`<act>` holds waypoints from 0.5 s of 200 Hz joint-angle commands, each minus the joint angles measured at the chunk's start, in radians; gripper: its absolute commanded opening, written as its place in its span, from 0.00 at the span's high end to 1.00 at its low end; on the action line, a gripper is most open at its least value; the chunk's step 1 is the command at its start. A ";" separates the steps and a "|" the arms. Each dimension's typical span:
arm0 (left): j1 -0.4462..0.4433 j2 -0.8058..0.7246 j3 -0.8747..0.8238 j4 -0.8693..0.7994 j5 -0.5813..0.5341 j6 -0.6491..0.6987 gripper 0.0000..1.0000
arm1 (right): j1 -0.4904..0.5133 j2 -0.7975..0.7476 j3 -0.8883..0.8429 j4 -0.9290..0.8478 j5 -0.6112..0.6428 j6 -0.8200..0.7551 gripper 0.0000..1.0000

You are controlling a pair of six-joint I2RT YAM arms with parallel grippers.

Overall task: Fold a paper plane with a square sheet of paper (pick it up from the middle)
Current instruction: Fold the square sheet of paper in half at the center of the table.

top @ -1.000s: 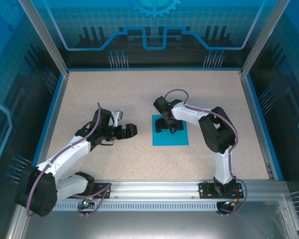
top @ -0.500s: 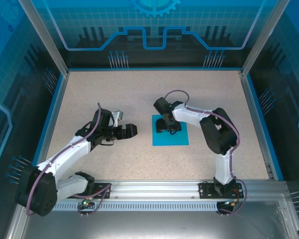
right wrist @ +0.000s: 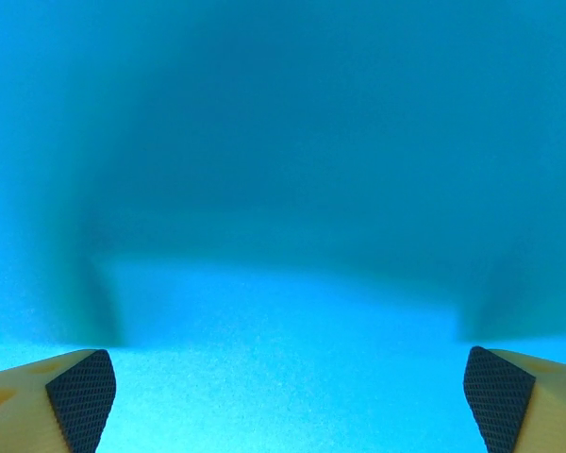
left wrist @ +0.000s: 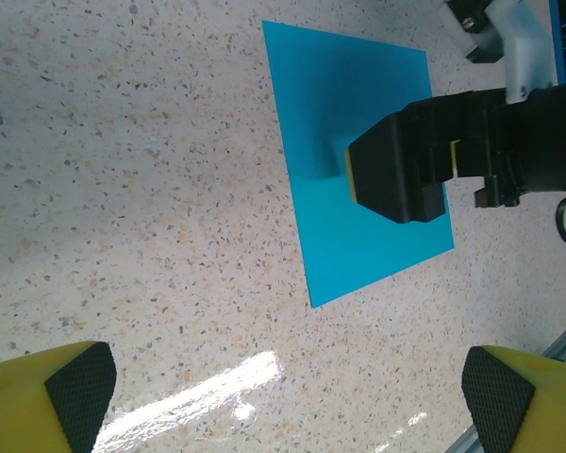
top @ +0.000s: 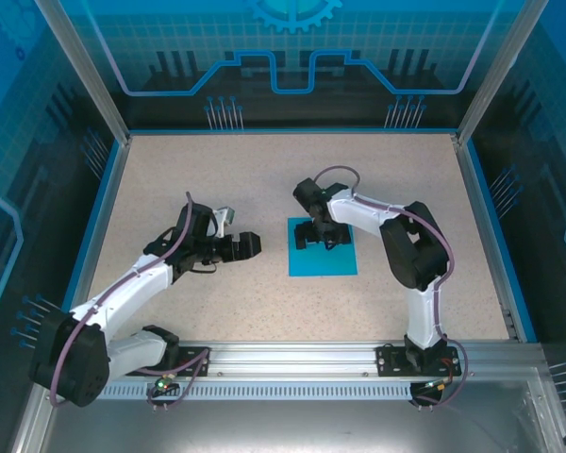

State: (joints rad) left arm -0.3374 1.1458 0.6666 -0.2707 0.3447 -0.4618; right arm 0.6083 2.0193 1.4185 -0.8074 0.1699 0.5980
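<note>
The left tool is hovering over the speckled, stone-like tabletop, its yellow fingers and black cross-hatched pads standing wide apart and gripping nothing. Just beyond it the square sheet of paper is lying flat – thin, smooth, bright cyan, sharp-cornered. The right tool is hanging low over the sheet's far half, jaws fully spread and empty. Its wrist camera is seeing soft shadows on the paper, while the left wrist camera is catching that tool's blocky black body.
</note>
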 commanded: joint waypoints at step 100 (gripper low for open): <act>-0.014 0.020 0.049 -0.060 -0.006 0.043 0.01 | 0.041 0.217 -0.124 0.065 -0.060 0.091 0.10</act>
State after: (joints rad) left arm -0.3382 1.1606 0.6876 -0.2955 0.3443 -0.4454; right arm 0.6262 2.0514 1.3998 -0.7841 0.1722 0.6460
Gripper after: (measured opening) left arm 0.985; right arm 0.934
